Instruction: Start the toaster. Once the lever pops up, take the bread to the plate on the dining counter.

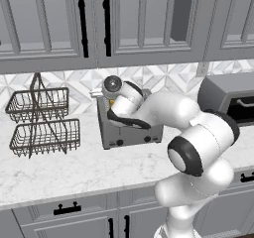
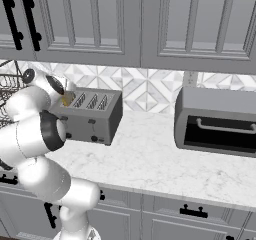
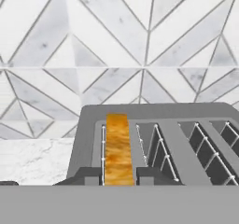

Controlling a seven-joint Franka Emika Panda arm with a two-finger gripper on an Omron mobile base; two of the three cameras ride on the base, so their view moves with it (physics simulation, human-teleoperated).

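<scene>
The grey toaster [image 1: 130, 133] [image 2: 95, 115] stands on the marble worktop against the tiled wall. The golden-tan bread [image 3: 117, 148] stands upright in its leftmost slot [image 1: 113, 103] [image 2: 67, 100]. My gripper [image 3: 119, 176] [image 1: 111, 106] [image 2: 66, 95] reaches down over that slot from above. One dark fingertip [image 3: 93, 175] sits on each side of the slice, shut on it. The other slots of the toaster [image 3: 196, 143] are bare wire guides. The plate and the dining counter are out of view.
A larger grey toaster oven [image 1: 229, 99] [image 2: 217, 121] stands to the right of the toaster. A two-tier wire basket rack [image 1: 42, 123] [image 2: 7, 84] stands to its left. Grey wall cabinets [image 1: 94, 24] hang low above the worktop.
</scene>
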